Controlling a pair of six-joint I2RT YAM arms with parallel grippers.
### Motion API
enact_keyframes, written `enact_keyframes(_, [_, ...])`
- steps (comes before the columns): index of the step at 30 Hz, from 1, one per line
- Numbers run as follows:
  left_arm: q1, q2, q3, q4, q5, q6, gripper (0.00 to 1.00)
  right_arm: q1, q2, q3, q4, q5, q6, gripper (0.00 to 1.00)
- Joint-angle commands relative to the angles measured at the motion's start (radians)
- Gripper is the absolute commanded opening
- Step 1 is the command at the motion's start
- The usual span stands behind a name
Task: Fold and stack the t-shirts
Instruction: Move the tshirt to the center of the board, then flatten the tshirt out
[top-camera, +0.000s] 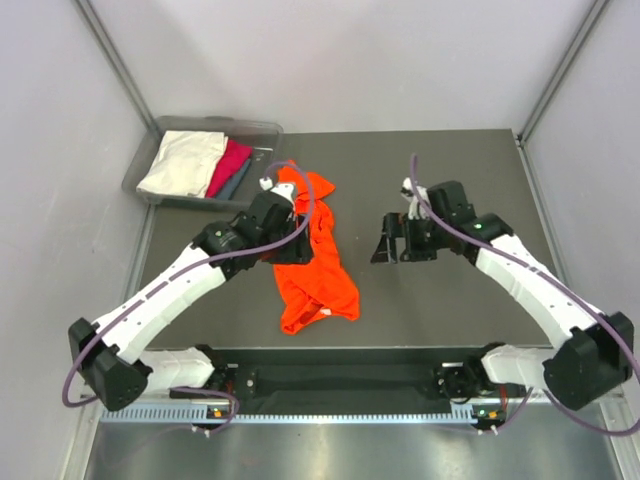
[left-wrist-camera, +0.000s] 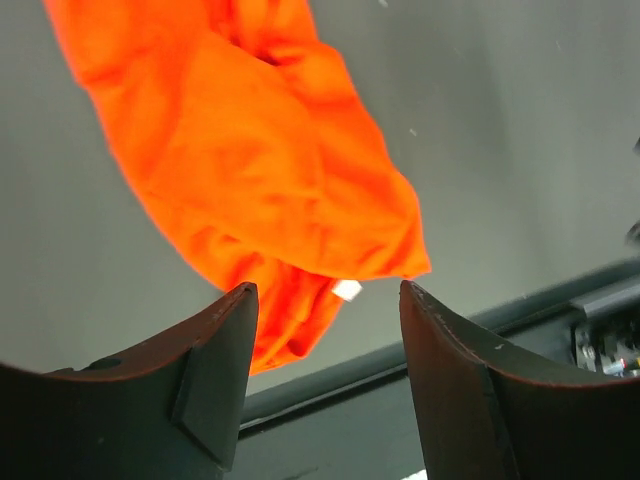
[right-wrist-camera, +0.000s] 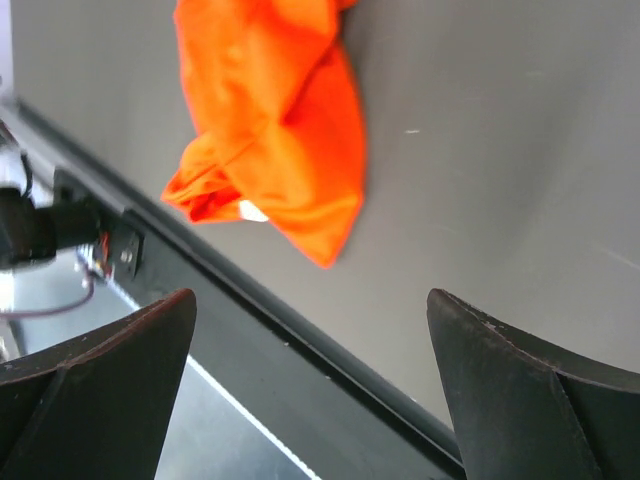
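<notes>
A bright orange t-shirt (top-camera: 318, 275) lies crumpled in a long heap on the dark table, left of centre. It also fills the top left of the left wrist view, the orange t-shirt (left-wrist-camera: 260, 170), with a small white label at its lower edge. My left gripper (top-camera: 295, 248) hovers over the shirt's upper half. Its jaws stand apart and the left gripper (left-wrist-camera: 327, 285) has nothing between its fingers. My right gripper (top-camera: 387, 243) hangs open above bare table to the right of the shirt. In its own view, the right gripper (right-wrist-camera: 311, 292) is empty and the orange t-shirt (right-wrist-camera: 275, 130) lies beyond it.
A grey plastic bin (top-camera: 160, 130) stands at the table's back left corner. It holds a cream-white t-shirt (top-camera: 185, 162), a magenta-pink one (top-camera: 232, 165) and a teal-grey one (top-camera: 240, 182). The table's near edge and a black rail (right-wrist-camera: 300, 340) run just below the orange shirt.
</notes>
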Motion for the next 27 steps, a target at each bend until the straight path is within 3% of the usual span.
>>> enact_keyframes(1, [-0.001, -0.077, 0.007, -0.072, -0.155, -0.048, 0.63, 0.093, 0.096, 0.002, 0.117, -0.066, 0.040, 1.00])
enact_keyframes(2, [0.002, -0.082, -0.002, -0.079, -0.184, -0.058, 0.64, 0.116, 0.130, 0.014, 0.120, -0.065, 0.046, 1.00])
enact_keyframes(3, [0.004, -0.082, -0.010, -0.102, -0.224, -0.107, 0.72, 0.159, 0.162, 0.036, 0.129, -0.079, 0.050, 0.99])
enact_keyframes(6, [0.039, -0.056, -0.045, -0.144, -0.252, -0.184, 0.73, 0.254, 0.288, 0.100, 0.160, -0.032, 0.050, 1.00])
enact_keyframes(8, [0.082, -0.036, -0.105, -0.078, -0.206, -0.186, 0.71, 0.288, 0.380, 0.145, 0.134, 0.015, 0.014, 1.00])
enact_keyframes(12, [0.212, -0.004, -0.232, 0.087, -0.009, -0.175, 0.58, 0.297, 0.480, 0.221, 0.111, 0.070, -0.016, 0.92])
enact_keyframes(13, [0.298, 0.012, -0.284, 0.121, 0.041, -0.172, 0.55, 0.297, 0.504, 0.232, 0.113, 0.081, -0.039, 0.90])
enact_keyframes(16, [0.381, 0.064, -0.343, 0.244, 0.200, -0.149, 0.55, 0.297, 0.555, 0.274, 0.096, 0.079, -0.068, 0.83])
enact_keyframes(23, [0.381, 0.300, -0.312, 0.365, 0.357, -0.106, 0.57, 0.289, 0.603, 0.281, 0.114, 0.084, -0.059, 0.69])
enact_keyframes(26, [0.383, 0.348, -0.306, 0.400, 0.359, -0.109, 0.58, 0.276, 0.620, 0.278, 0.123, 0.079, -0.052, 0.56])
enact_keyframes(27, [0.383, 0.358, -0.303, 0.402, 0.360, -0.104, 0.58, 0.271, 0.621, 0.275, 0.126, 0.079, -0.043, 0.40])
